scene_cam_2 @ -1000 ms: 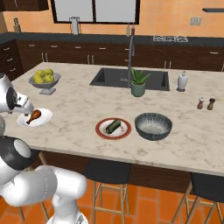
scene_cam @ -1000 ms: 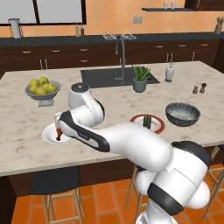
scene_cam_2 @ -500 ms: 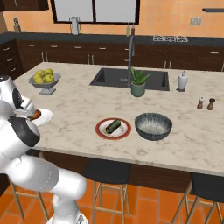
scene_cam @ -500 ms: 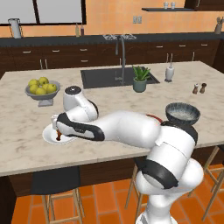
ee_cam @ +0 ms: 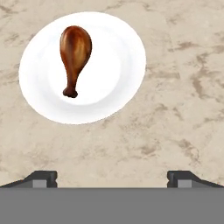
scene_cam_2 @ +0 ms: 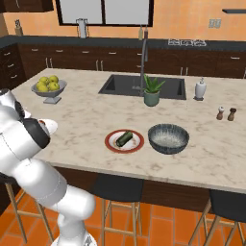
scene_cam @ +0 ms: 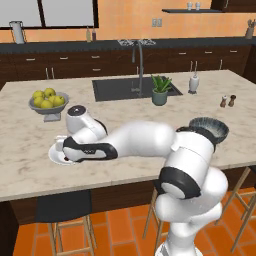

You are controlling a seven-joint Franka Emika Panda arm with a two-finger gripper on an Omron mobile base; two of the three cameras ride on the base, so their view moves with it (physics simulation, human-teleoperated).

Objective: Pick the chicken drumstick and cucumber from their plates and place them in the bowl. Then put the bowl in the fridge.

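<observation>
Hand [ee_cam: 112, 177] fingers spread wide apart, empty, above marble table [ee_cam: 175, 109]; chicken drumstick [ee_cam: 74, 54] lies on white plate [ee_cam: 118, 48], upper left of frame.

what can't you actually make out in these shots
- White plate, left base view: mostly covered by the arm's hand, so only a bit of the food on it can be seen there.
- Chicken drumstick, right base view: just a sliver showing past the arm.
- Bowl, left base view: front part hidden behind the arm.
- Gripper, hand view: open, the tips barely showing at the bottom.
</observation>
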